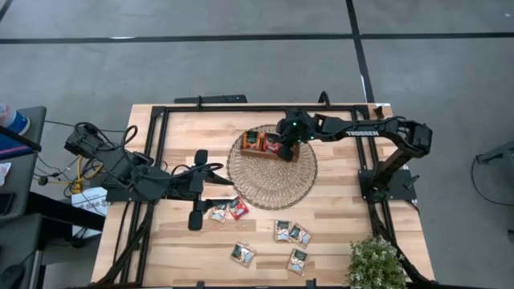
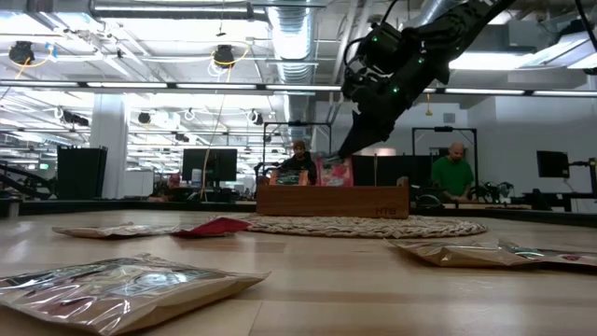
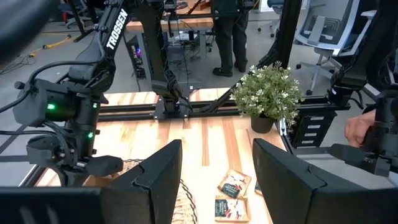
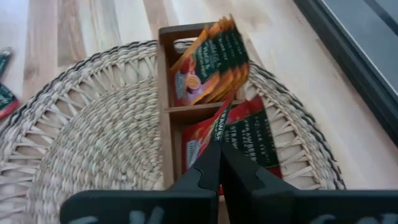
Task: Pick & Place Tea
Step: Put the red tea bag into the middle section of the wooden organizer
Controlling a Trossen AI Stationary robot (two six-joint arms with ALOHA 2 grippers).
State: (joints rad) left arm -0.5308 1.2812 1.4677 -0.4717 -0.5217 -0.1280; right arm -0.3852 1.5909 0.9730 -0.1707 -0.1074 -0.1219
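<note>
Tray [image 1: 265, 145] w/ sachets [image 4: 214, 59] on mat [image 1: 271, 178], table [image 1: 337, 217] centre; loose sachets [image 1: 292, 234] in front.

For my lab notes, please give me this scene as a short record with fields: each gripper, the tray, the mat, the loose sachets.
right gripper: over the wooden tray, shut on a red sachet in the middle compartment
left gripper: open, holds nothing, waits beside the mat
tray: on the wicker mat, orange sachets in one compartment
loose sachets: flat on the table, near edge
plant: table corner
</note>
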